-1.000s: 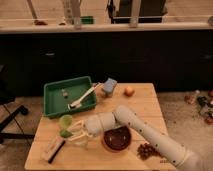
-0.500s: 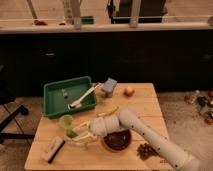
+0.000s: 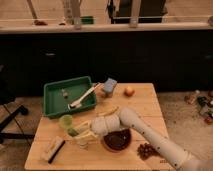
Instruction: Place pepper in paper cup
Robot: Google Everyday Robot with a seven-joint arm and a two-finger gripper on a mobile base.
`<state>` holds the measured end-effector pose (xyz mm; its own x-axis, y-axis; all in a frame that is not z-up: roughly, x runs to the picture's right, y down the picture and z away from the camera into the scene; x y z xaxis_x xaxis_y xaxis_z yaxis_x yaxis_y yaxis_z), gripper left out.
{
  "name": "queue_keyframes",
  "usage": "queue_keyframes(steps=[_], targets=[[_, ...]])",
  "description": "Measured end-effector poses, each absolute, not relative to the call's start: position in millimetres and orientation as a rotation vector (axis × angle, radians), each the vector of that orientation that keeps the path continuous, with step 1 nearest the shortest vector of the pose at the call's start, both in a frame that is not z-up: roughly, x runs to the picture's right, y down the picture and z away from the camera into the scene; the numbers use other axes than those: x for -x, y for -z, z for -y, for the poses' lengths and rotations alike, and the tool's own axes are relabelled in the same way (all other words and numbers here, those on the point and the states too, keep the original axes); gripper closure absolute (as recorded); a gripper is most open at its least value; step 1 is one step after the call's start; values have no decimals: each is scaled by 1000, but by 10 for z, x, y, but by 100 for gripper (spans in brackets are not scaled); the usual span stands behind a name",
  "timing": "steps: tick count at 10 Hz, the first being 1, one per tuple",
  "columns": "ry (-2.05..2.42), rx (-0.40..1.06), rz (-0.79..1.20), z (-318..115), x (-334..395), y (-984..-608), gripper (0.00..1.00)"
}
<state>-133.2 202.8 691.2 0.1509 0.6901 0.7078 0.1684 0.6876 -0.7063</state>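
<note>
A: Table [image 3: 145,102] first: pale wood, with the green tray [image 3: 52,96] at its back left and the dark-red bowl [image 3: 118,140] near the front, partly under the white arm [image 3: 150,137].

B: And the gripper [image 3: 80,132]?

A: Low at the front left, reaching between the light-green cup [image 3: 66,121] and the paper cup [image 3: 83,142]. A bright green bit at its tip looks like the pepper [image 3: 73,132], so I judge the fingers starting to open on it, just above and left of the paper cup.

B: So which step?

A: Releasing, I think, just begun. Next the fingers need to open further where they are, letting the pepper go for the white cup; the light-green cup beside it is the wrong target.
</note>
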Motion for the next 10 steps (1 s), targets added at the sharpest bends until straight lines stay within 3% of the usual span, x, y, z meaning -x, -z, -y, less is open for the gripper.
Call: queue_keyframes(steps=[5, 6, 10], targets=[[-454, 777, 1385, -2022, 1314, -6930, 27], [-453, 776, 1383, -2026, 1311, -6912, 21], [-443, 768, 1388, -2003, 1325, -6855, 20]])
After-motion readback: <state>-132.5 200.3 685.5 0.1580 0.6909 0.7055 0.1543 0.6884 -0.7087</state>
